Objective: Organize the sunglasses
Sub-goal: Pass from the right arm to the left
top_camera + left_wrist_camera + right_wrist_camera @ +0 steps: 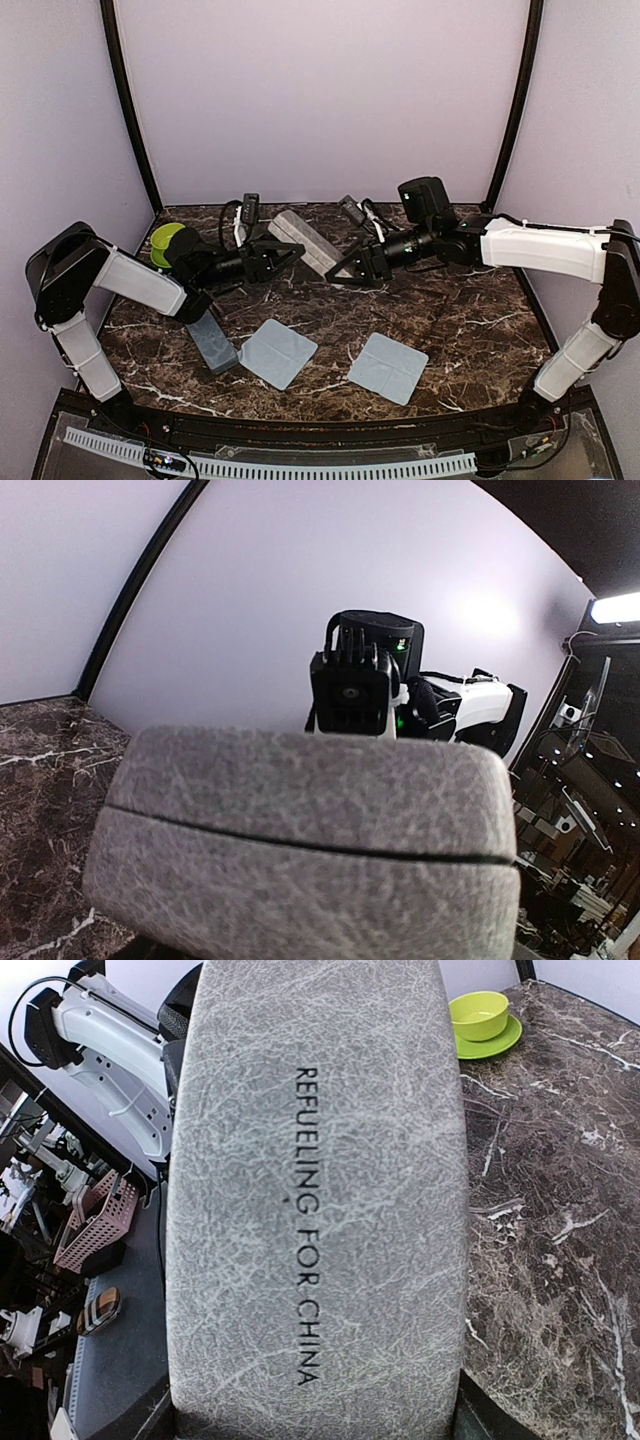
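No sunglasses show in any view. A closed grey case (305, 243) is held up well above the table, between my two grippers. My right gripper (347, 270) is at its near right end. In the right wrist view the case (315, 1160), printed REFUELING FOR CHINA, fills the frame. A dark finger (487, 1418) stands at each bottom corner, closed on its sides. My left gripper (285, 255) is against the case's left side. In the left wrist view the case (300, 850) hides the fingers. A second grey case (212, 342) lies by the left arm.
Two pale blue-grey cloths (278, 352) (388, 367) lie flat near the front. A green bowl on a green plate (165, 241) stands at the back left, and also shows in the right wrist view (480, 1020). Lilac walls close in the back and sides.
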